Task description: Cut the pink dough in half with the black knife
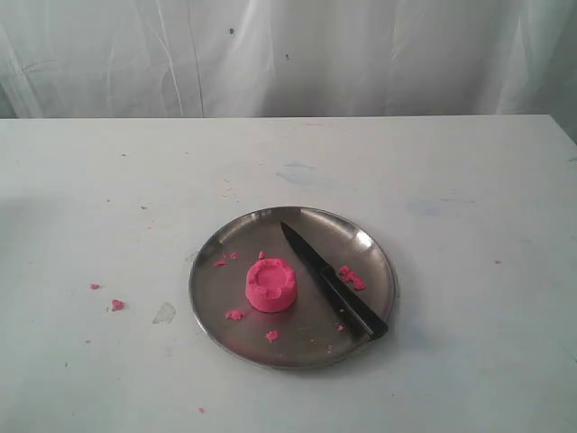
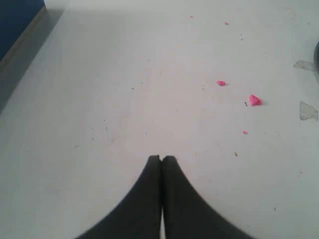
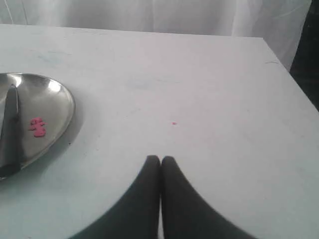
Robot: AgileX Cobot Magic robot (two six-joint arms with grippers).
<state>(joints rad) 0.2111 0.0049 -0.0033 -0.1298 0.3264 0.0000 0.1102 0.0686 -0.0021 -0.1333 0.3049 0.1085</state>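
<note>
Pink dough [image 1: 271, 285]: an uncut round puck with a dented top sits left of centre on the steel plate [image 1: 225, 262].
Black knife [image 1: 332, 280]: lies on the plate just beside the dough at its 3 o'clock, tip toward 11 o'clock, handle reaching the rim at 5 o'clock.
Crumbs [image 1: 352, 276]: pink bits dot the plate; more lie on the white table [image 1: 469, 180] at the plate's 9 o'clock.
Left gripper [image 2: 161, 158]: fingers pressed together, holding nothing, above bare table near crumbs.
Right gripper [image 3: 160, 158]: fingers closed together, empty, over the table well apart from the plate's edge.
</note>
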